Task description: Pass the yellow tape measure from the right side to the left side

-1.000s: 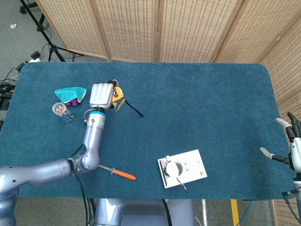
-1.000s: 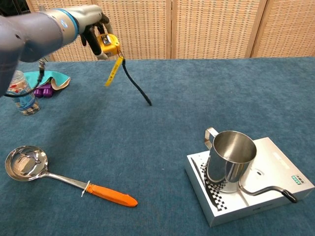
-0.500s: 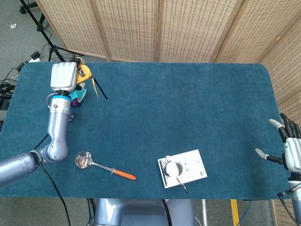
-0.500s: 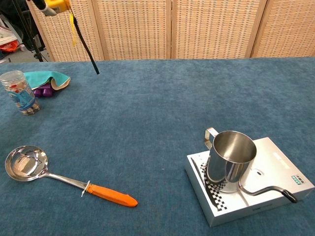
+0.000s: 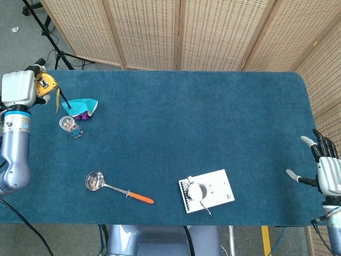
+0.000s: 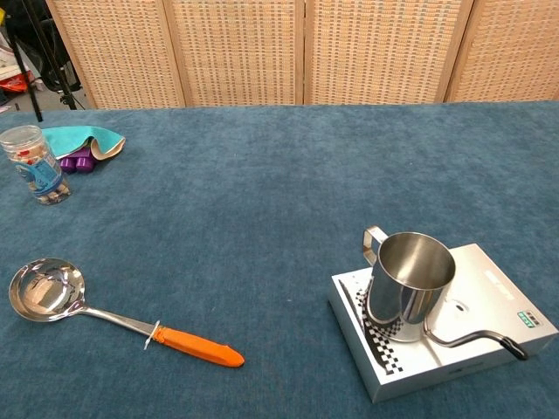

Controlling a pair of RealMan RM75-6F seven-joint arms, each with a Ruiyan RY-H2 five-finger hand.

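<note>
Left hand (image 5: 18,89) carried gripped tape measure (image 5: 45,82) to blue table's (image 5: 213,122) edge; right hand (image 5: 325,173) spread, empty.

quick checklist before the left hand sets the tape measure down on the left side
1. Left hand holds yellow tape measure: ok.
2. Hand is over the table's left edge: ok.
3. Black strap hangs free of the teal cloth: cannot tell, they overlap in head view.
4. Small jar stands apart from the hand: ok.
5. Right hand open, at the right edge: ok.
6. Hand's height above table: still high.
</note>
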